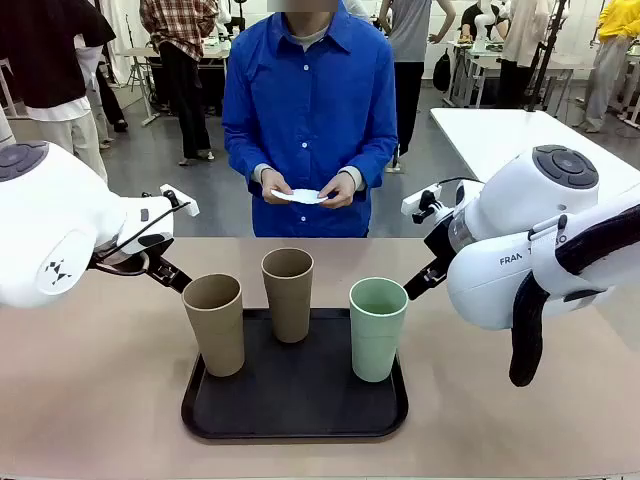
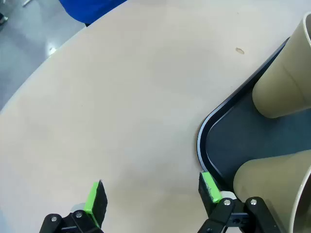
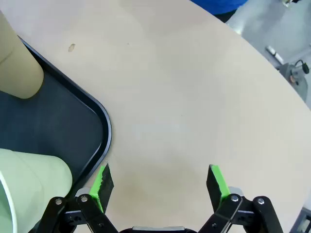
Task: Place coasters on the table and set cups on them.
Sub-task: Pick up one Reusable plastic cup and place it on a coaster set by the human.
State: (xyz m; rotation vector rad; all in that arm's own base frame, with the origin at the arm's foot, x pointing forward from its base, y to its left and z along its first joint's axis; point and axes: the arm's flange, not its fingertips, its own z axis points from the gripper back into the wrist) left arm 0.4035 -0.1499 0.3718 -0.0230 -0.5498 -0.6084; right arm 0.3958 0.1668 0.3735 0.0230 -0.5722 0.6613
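A: The left fingers [image 2: 95, 199] are wide and empty over bare tabletop [image 2: 121, 97], with the tray [image 2: 204, 141] corner at 3 o'clock. The right fingers [image 3: 217, 180] are wide and empty, tray at 9 o'clock.
B: Coasters?
A: The coasters [image 1: 298, 196] are in the person's hands at 12 o'clock. None laid; count unclear.
B: Cups?
A: Three on the tray: two tan cups [image 1: 214, 322], one green cup [image 1: 379, 328]. Judgement: wait for a flat coaster, then grip low and lift straight.

mint cup [image 3: 29, 180] edge-cropped, coasters [image 1: 300, 196] partly hidden
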